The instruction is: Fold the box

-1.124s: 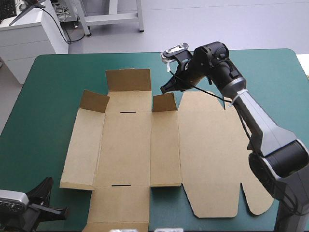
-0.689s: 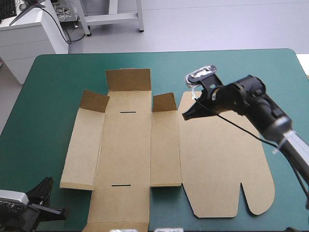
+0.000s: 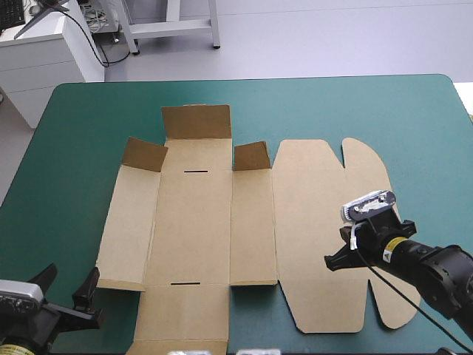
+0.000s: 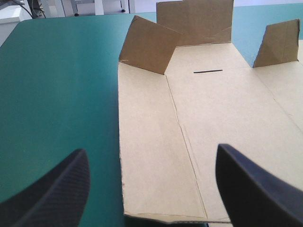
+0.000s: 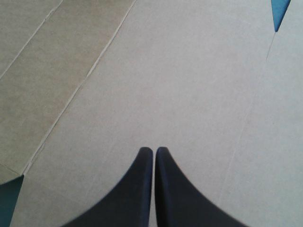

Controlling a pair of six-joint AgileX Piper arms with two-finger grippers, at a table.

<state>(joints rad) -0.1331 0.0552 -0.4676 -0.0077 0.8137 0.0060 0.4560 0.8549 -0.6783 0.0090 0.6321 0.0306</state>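
Jaws apart, the left gripper (image 3: 72,271) sits at the near end of the brown box (image 3: 192,222) on the teal-green cover (image 3: 74,148), whose flat left wall panel (image 4: 147,142) runs lengthwise straight ahead, while the right gripper (image 3: 330,260) (fingers pressed together) hangs over the lid (image 3: 318,192).

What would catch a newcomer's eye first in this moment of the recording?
The brown box, a big cut sheet lying mostly flat across the teal-green table, with three small flaps standing up at its far end. Next, the right gripper, shut to a point, over the wide lid panel on the sheet's right side. The left gripper sits open at the table's near left corner.
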